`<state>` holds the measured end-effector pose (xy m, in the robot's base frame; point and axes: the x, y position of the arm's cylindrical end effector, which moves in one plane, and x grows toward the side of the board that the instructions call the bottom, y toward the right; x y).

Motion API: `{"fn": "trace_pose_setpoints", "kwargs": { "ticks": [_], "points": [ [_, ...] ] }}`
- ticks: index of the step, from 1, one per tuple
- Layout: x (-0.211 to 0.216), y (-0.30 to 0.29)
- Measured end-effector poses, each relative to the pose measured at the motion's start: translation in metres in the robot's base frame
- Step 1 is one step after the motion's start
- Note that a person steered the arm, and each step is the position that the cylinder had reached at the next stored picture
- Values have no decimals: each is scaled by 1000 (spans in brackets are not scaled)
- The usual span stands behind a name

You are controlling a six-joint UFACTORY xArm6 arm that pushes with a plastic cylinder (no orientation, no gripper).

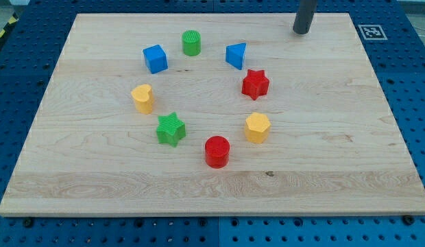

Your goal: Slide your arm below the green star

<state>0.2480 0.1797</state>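
Near the view's top right: my tip (301, 31), blunt end of a smooth dark grey rod, on or just over the board — contact not clear. No jaws to spread or close, nothing pressed against it. Well apart from every block; nearest are the blue triangle (236, 55) and the red star (255, 84), both down and to the view's left.

Green star (171, 128): lower left of the ring of blocks, ribbed printed-plastic look, flat on the wood. Just beside it toward the view's top left, the yellow block (142, 97), rounded, exact shape unclear. Toward the view's lower right, the red cylinder (216, 151). Tip far off diagonally, up and to the view's right of the star.

Rest of ring: blue cube (155, 58), green cylinder (191, 42) with ridged top, yellow hexagon (257, 127).

Board (349, 171): pale wood, visible grain, few small knots. Underneath: blue perforated base (20, 62). Top right corner off the board: black-and-white marker tag (372, 31).
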Motion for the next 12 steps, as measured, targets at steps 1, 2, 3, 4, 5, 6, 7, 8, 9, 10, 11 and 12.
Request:
{"fn": "trace_pose_setpoints", "kwargs": {
  "ticks": [1,2,3,4,5,6,7,8,9,10,11,12],
  "points": [
    [7,0],
    [15,-15],
    [46,-21],
    [75,-29],
    [106,-30],
    [144,-32],
    [187,-36],
    [229,-40],
    [266,-48],
    [290,-76],
    [307,-120],
    [331,-175]
  ]
}}
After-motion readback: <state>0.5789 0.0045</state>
